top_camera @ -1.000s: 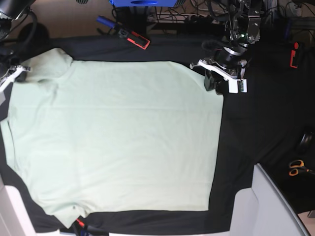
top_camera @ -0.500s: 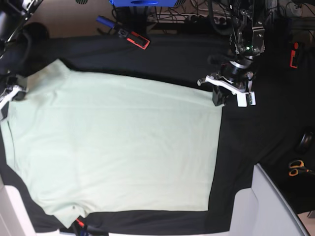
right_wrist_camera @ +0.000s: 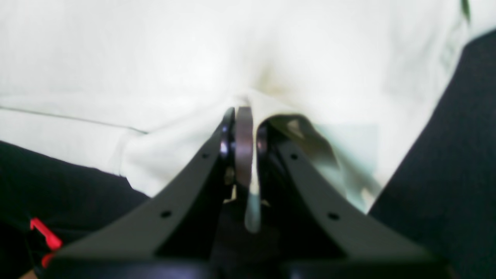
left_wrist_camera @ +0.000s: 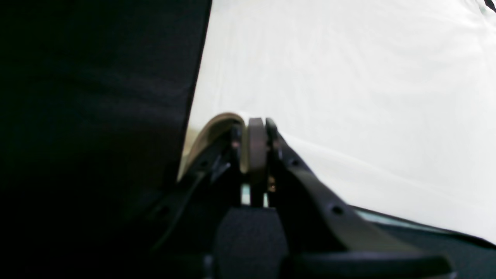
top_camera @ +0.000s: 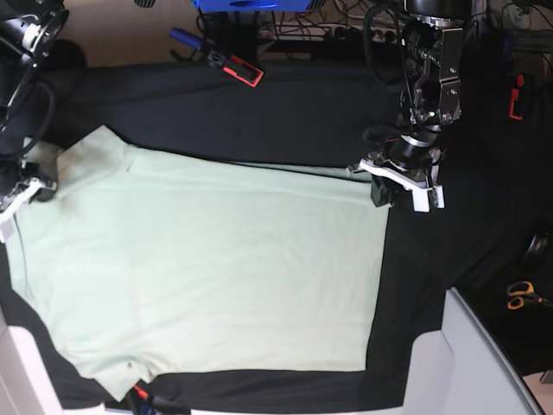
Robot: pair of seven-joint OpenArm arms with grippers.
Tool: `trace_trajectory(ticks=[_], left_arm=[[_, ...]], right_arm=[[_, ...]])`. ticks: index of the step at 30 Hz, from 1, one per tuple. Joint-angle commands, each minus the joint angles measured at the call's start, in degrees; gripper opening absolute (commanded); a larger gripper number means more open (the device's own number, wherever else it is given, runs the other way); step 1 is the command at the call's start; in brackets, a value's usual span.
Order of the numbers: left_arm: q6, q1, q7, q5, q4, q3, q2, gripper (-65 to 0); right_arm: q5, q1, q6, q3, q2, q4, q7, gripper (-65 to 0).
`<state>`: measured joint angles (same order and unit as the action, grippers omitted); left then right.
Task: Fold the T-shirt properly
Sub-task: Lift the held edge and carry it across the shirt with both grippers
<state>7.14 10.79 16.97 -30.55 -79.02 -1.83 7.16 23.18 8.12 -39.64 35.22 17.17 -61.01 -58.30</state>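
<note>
The pale mint T-shirt (top_camera: 207, 268) lies spread on the black table cloth (top_camera: 285, 112). Its far edge is lifted and drawn toward the front. My left gripper (top_camera: 385, 194) is shut on the shirt's far right corner. In the left wrist view the jaws (left_wrist_camera: 255, 126) pinch a curled edge of the T-shirt (left_wrist_camera: 348, 97). My right gripper (top_camera: 22, 192) is shut on the far left part of the shirt, by the sleeve. In the right wrist view the T-shirt (right_wrist_camera: 155, 58) bunches between the closed jaws (right_wrist_camera: 244, 114).
A red-and-black tool (top_camera: 235, 67) and a blue object (top_camera: 251, 4) lie at the back. A red clip (top_camera: 516, 97) and orange-handled scissors (top_camera: 521, 296) are at the right. A grey-white bin (top_camera: 471, 363) stands at the front right corner.
Both grippers have moved toward the front of the table, pulling the shirt's far edge with them. More black cloth shows behind the shirt.
</note>
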Motion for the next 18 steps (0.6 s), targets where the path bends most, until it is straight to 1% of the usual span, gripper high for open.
trace_trajectory(ticks=[1, 3, 4, 6, 13, 18], left_arm=[[0.1, -1.2, -1.4, -0.4, -0.5, 0.2, 0.4, -65.0], [0.1, -2.1, -1.3, -0.3, 0.4, 0.2, 0.4, -65.0], [0.1, -2.4, -1.3, -0.3, 0.6, 0.2, 0.4, -65.0], [0.1, -3.2, -1.3, -0.2, 0.9, 0.2, 0.4, -65.0], [0.1, -6.2, -1.3, 0.1, 3.7, 0.2, 0.4, -65.0], [0.1, -8.5, -1.3, 0.1, 5.8, 0.3, 0.4, -65.0]], right_arm=[[0.7, 1.8, -0.4, 0.1, 1.8, -0.2, 1.4, -65.0], [0.7, 3.2, -0.4, -2.0, 2.0, 0.8, 2.7, -65.0], [0.7, 3.5, -0.4, -2.9, 2.7, 1.3, 3.2, -65.0], [0.8, 4.4, -0.4, -4.2, 3.3, 2.7, 4.1, -65.0], [0.8, 8.7, -0.4, -5.6, 3.8, 7.2, 5.4, -65.0], [0.8, 10.6, -0.4, -8.3, 4.8, 9.9, 8.2, -65.0]])
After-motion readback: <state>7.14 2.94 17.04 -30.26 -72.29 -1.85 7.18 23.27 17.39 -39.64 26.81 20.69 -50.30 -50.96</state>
